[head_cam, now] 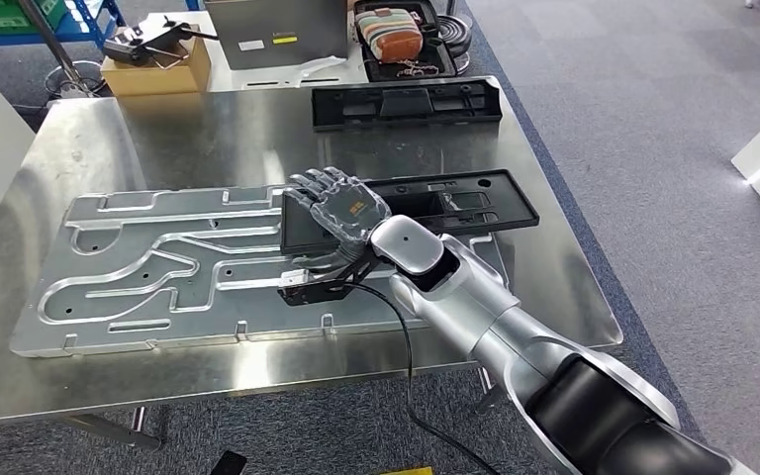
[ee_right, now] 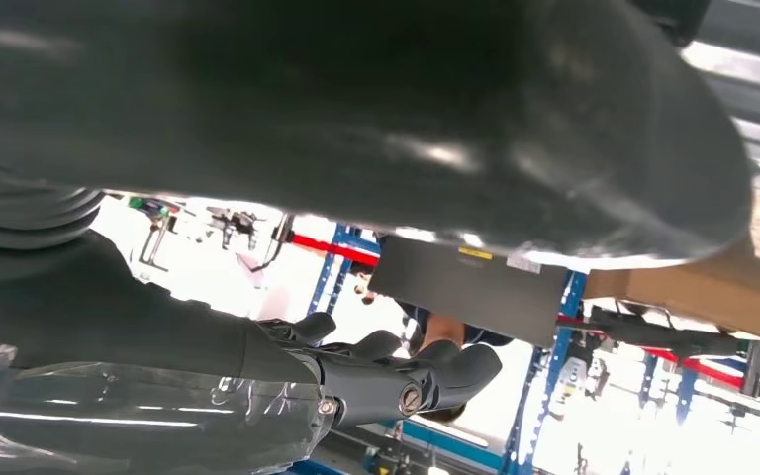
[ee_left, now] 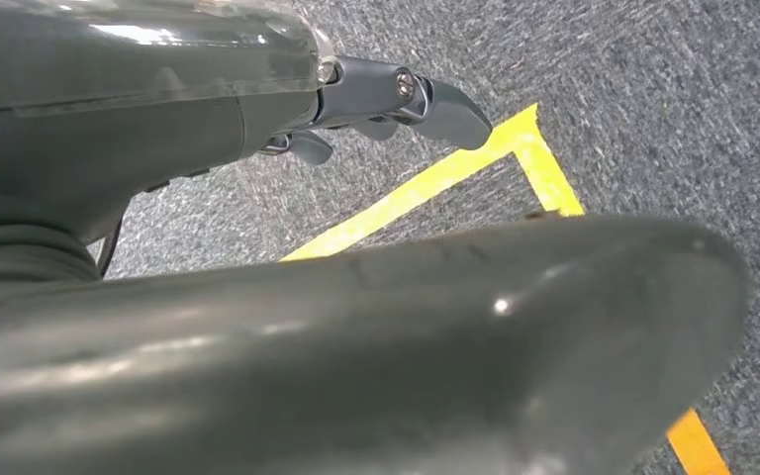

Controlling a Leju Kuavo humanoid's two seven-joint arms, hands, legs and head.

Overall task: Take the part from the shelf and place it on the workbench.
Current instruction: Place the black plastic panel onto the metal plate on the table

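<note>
Steel workbench, grooved aluminium plate (left side), two black parts

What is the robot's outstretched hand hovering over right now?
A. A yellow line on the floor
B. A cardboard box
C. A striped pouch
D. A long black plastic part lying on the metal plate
D: in the head view the right hand is spread above the near black part, which lies partly on the grooved metal plate on the workbench.
</note>
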